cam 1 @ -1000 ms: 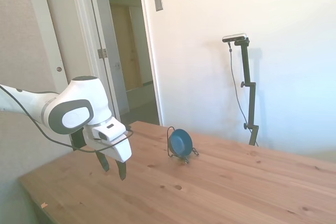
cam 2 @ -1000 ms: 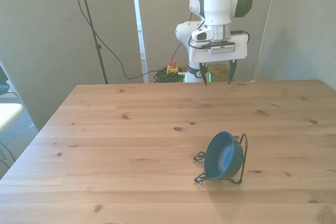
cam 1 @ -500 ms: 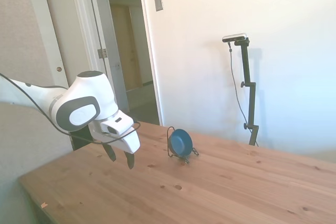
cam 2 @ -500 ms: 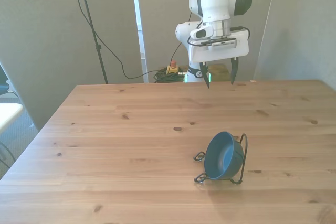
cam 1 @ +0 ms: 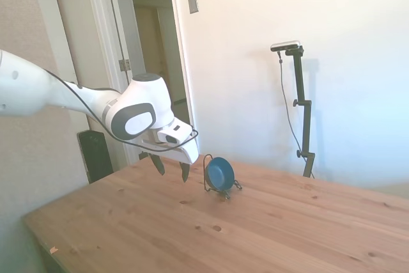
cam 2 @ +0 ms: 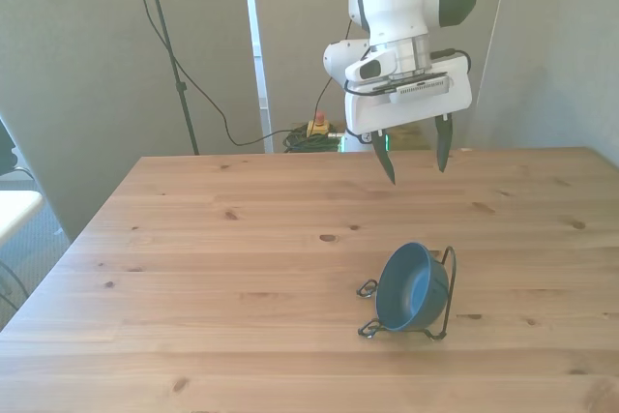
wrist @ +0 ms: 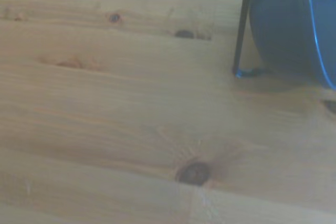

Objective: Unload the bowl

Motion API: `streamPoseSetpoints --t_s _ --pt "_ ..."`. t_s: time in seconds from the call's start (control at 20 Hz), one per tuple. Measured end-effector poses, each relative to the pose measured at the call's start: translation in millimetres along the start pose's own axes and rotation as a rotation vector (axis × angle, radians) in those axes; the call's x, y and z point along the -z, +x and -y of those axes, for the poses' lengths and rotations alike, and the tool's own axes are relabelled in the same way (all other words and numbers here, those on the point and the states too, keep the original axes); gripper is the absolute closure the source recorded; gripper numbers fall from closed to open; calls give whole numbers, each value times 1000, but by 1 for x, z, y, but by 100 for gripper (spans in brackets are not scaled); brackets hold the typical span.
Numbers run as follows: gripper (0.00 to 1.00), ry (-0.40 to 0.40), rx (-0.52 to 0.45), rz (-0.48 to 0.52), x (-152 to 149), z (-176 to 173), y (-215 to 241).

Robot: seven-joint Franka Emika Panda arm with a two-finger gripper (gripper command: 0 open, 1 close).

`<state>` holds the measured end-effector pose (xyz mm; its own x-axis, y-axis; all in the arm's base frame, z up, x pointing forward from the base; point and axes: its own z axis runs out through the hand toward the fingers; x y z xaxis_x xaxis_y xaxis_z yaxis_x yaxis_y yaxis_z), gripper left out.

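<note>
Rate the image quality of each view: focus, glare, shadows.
Side view: bright, washed-out wall, slightly hazy; the bowl is small but clear. Front view: sharp and evenly lit; the bowl and wire rack cast only a faint shadow on the table. Wrist view: soft and blurred, bowl cropped at the edge.

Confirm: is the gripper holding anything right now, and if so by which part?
Nothing held. The gripper is open and in the air, apart from the bowl, which sits on edge in its wire rack.
</note>
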<state>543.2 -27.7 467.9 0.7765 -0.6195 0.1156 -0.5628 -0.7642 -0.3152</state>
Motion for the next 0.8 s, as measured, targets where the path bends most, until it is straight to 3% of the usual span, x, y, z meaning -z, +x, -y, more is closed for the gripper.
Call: streamPoseSetpoints --t_s 0.55,0.8 --pt "0 24 54 47 -5 -19 97" --pt "0 46 95 66 -18 -3 116"
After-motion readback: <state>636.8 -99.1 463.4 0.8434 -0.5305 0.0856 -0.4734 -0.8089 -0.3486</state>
